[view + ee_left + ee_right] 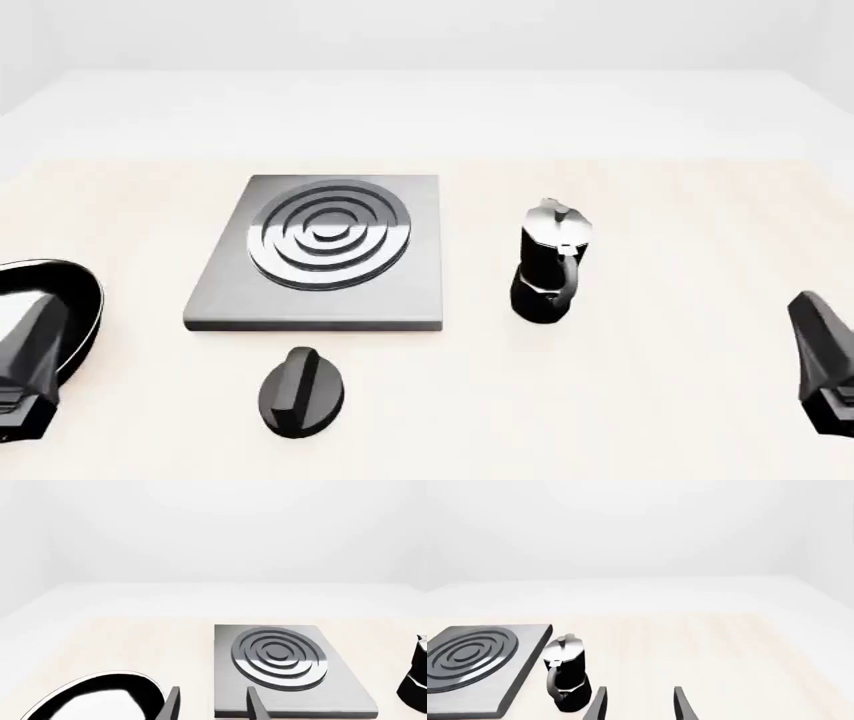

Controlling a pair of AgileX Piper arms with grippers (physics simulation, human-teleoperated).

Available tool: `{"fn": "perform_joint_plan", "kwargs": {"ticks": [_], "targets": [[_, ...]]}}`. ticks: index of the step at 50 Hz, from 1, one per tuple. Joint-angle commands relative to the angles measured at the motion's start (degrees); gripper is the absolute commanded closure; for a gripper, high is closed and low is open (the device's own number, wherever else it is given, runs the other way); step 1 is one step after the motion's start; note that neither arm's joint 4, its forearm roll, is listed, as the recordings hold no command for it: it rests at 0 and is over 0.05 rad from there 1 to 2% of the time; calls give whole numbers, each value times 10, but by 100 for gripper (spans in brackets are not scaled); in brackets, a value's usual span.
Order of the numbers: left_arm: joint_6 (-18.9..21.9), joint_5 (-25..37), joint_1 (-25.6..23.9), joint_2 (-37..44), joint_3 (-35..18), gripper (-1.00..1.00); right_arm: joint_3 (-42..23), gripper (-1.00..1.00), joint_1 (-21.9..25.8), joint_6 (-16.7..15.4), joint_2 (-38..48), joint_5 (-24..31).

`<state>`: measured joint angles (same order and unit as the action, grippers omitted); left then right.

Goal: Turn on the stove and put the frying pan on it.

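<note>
Pale wood-look tabletop [641, 400] under blank white walls; wide bare stretch at right. Flat grey square metal stove slab [320, 255] with raised silver rings left of centre; black ridged round knob [302, 392] apart from its near edge. Glossy black frying pan [54, 300] at far left edge, partly behind left gripper [210, 705], fingers spread, holding nothing. Right gripper [639, 705] likewise spread. Black moka pot with silver lid [549, 262] right of slab. No legible markings.
</note>
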<state>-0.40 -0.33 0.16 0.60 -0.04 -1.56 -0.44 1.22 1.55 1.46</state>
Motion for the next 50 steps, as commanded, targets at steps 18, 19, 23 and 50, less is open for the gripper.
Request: {"fn": "perform_joint_plan", "kwargs": {"ticks": [18,19,23,50], "targets": [[-2,43,-33,14,-30,-100,13,-100,3,-13,-15,-10],[4,47,-46,20,-32,-100,13,-100,5,-13,-15,-9],[1,69,-62,30,-45,-100,13,-100,9,-12,-15,-6],[-14,222,-238,150,-145,-100,14,-100,28,-14,-15,3]]}}
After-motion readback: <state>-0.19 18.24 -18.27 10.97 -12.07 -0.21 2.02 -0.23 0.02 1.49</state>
